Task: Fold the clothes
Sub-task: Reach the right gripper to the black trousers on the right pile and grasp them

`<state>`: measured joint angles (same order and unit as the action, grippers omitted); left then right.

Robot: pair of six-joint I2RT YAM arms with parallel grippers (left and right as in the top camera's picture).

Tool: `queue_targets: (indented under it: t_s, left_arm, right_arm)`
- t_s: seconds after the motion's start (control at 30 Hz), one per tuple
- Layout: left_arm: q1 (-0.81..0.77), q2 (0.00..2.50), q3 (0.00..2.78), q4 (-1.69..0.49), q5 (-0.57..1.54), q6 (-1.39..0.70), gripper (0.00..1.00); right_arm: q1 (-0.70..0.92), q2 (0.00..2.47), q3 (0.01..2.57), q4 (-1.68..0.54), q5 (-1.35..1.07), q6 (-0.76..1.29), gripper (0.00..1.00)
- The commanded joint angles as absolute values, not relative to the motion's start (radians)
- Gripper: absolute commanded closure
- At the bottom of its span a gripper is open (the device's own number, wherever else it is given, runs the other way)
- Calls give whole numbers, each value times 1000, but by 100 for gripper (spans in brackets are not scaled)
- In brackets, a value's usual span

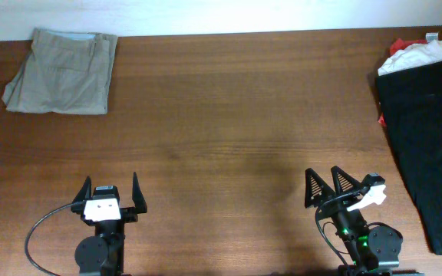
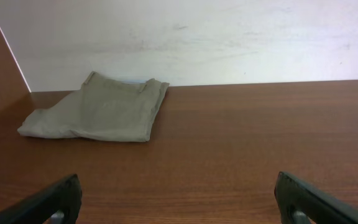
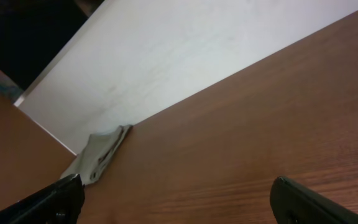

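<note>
Both grippers, left point(image 1: 111, 186) and right point(image 1: 327, 182), sit spread wide and empty at the near edge of the table point(image 1: 229, 130). Beige shorts point(image 1: 61, 70) lie folded in the far left corner. Black trousers point(image 1: 424, 146) lie unfolded at the right edge, beside white cloth point(image 1: 420, 55). The next step is likely a reach rightward to grasp the trousers.

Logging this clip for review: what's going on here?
Neither arm is handling anything. The left gripper and right gripper sit open and empty near the front edge of the table. The beige shorts lie folded at the far left corner. A black garment lies at the right edge, partly over a white piece and a red piece, seemingly unfolded.
</note>
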<state>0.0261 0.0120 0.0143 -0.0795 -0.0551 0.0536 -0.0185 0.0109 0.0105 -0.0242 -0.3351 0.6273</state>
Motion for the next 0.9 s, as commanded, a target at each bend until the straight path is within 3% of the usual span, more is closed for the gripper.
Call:
queue_targets:
  t_s: [0.0, 0.33, 0.57, 0.67, 0.87]
  left_arm:
    - [31, 6, 9, -81, -41, 70, 1]
    - [31, 6, 9, -81, -41, 70, 1]
    - [31, 6, 9, -81, -41, 69, 1]
    - [31, 6, 9, -81, -40, 70, 1]
    - [31, 6, 9, -81, -41, 69, 1]
  right_arm:
    - [-12, 4, 6, -18, -363, 649, 1]
    - [-12, 4, 6, 2, -329, 649, 1]
    - [-13, 4, 6, 295, -295, 649, 1]
    - [-13, 7, 6, 249, -284, 649, 1]
    - [-13, 46, 89, 82, 18, 556, 1]
